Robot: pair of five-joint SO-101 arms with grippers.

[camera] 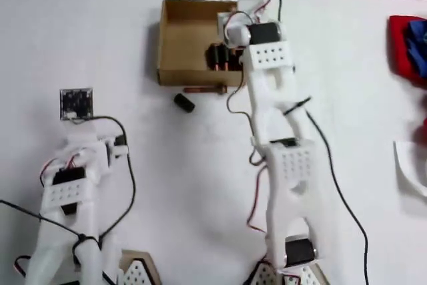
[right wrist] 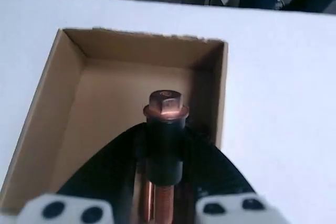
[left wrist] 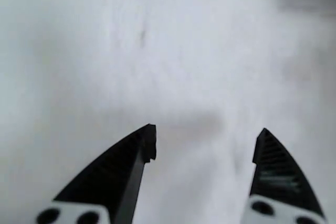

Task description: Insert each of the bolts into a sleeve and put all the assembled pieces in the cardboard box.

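The open cardboard box (camera: 181, 37) sits at the back middle of the white table. My right gripper (right wrist: 165, 136) hangs over the box's right part, shut on an assembled piece: a copper bolt (right wrist: 166, 106) pushed through a black sleeve (right wrist: 164, 153), bolt head pointing away from the wrist. From above, that gripper (camera: 223, 57) is inside the box outline. A loose copper bolt (camera: 204, 89) lies just in front of the box, with a black sleeve (camera: 184, 103) beside it. My left gripper (left wrist: 206, 142) is open over bare table at the left, nothing between its fingers.
A red and blue object (camera: 408, 41) lies at the right edge, with a white curved item (camera: 408, 165) below it. Cables trail from both arms. The box floor (right wrist: 105, 108) under the held piece has other assembled pieces on it.
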